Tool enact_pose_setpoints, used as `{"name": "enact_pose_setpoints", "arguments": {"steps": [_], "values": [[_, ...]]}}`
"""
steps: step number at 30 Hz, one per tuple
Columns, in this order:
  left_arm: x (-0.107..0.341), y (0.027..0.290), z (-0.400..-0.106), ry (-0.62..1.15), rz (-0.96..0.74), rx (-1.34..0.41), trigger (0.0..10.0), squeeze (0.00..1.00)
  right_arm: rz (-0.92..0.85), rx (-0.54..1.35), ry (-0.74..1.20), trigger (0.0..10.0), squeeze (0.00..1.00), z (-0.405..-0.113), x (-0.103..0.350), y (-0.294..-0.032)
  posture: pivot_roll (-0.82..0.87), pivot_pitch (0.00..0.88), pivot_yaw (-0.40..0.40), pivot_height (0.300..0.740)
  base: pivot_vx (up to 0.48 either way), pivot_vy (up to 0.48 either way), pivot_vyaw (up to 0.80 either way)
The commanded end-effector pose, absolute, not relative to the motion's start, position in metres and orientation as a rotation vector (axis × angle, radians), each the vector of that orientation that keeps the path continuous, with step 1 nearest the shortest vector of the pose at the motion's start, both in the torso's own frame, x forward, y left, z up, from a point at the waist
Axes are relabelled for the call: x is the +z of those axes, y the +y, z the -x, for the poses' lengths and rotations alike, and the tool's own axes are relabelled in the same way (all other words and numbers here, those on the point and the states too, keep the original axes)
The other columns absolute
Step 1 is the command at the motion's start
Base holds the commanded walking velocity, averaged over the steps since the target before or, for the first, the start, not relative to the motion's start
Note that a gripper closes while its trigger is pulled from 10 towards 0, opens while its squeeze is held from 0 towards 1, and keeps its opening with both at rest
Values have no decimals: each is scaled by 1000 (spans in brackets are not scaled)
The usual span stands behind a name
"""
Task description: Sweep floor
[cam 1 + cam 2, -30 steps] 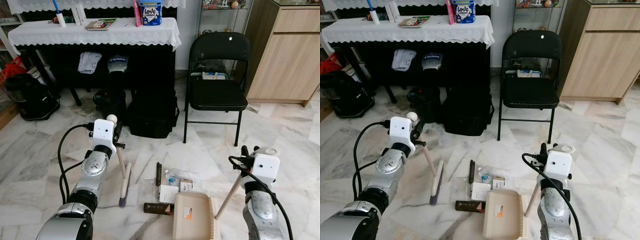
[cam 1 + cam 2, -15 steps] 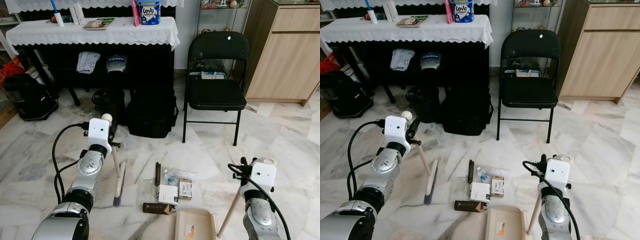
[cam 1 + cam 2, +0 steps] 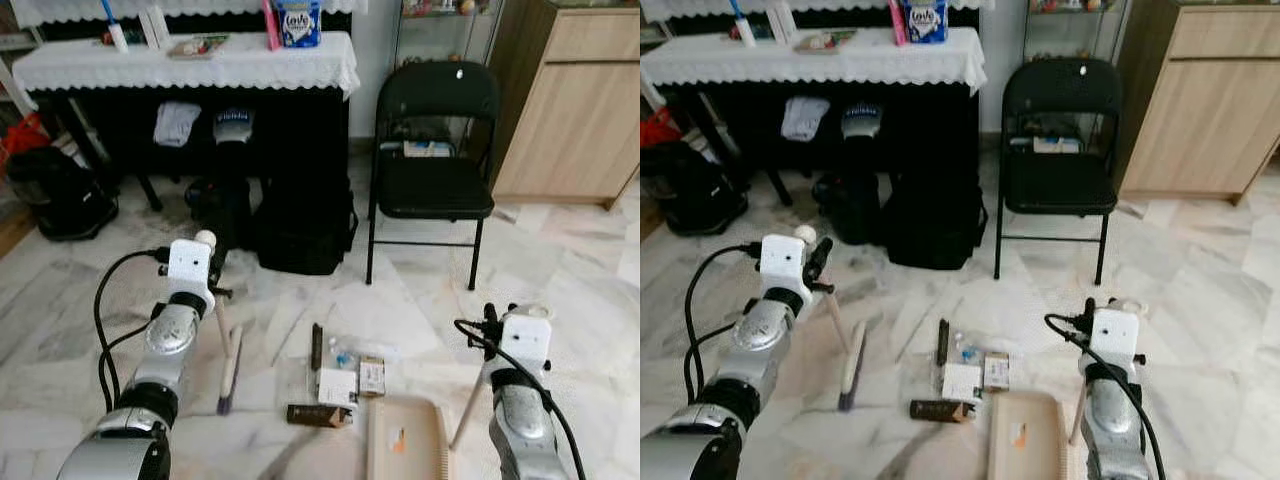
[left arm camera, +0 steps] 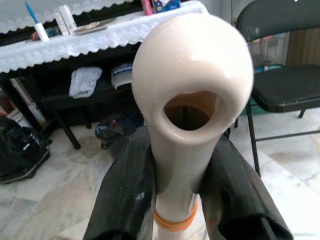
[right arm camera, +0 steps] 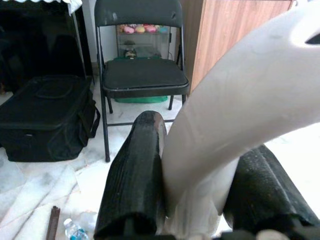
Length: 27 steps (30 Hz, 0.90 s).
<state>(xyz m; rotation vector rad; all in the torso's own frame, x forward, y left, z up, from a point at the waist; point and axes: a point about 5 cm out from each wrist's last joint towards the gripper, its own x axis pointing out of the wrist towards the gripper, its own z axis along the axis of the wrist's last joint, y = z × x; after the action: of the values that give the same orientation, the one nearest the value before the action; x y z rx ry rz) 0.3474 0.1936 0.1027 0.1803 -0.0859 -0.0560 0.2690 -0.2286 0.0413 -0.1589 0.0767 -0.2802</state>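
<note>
My left gripper is shut on the beige handle of a small broom, whose head rests on the marble floor, left of the litter. In the left wrist view the black fingers clamp the handle below its rounded, holed end. My right gripper is shut on the slanted handle of a beige dustpan, which lies flat on the floor at the bottom edge. The litter lies between them: a dark stick, a small bottle, two small boxes and a brown bar.
A black folding chair stands ahead on the right, with a black bag to its left under a table with a white lace cloth. A wooden cabinet is far right. A black appliance sits far left.
The broom head has slid a little left, away from the litter. The dustpan has shifted slightly right and nearer me. The camera has hardly moved.
</note>
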Motion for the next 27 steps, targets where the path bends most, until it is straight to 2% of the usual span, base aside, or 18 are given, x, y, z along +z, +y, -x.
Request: {"name": "enact_pose_setpoints", "arguments": {"steps": [1, 15, 27], "values": [[111, 201, -348, -120, -207, -49, 10000, 0, 160, -273, 59, 10000, 0, -273, 44, -227, -118, 20, 90, 740, 0, 0, 0], [108, 213, -340, -111, -232, -50, 10000, 0, 162, -259, 50, 10000, 0, -273, 39, -223, -82, 67, 111, 740, 0, 0, 0], [108, 221, -334, -109, -256, -58, 10000, 0, 201, -228, -25, 10000, 0, -286, 52, -221, -61, 95, 129, 740, 0, 0, 0]]}}
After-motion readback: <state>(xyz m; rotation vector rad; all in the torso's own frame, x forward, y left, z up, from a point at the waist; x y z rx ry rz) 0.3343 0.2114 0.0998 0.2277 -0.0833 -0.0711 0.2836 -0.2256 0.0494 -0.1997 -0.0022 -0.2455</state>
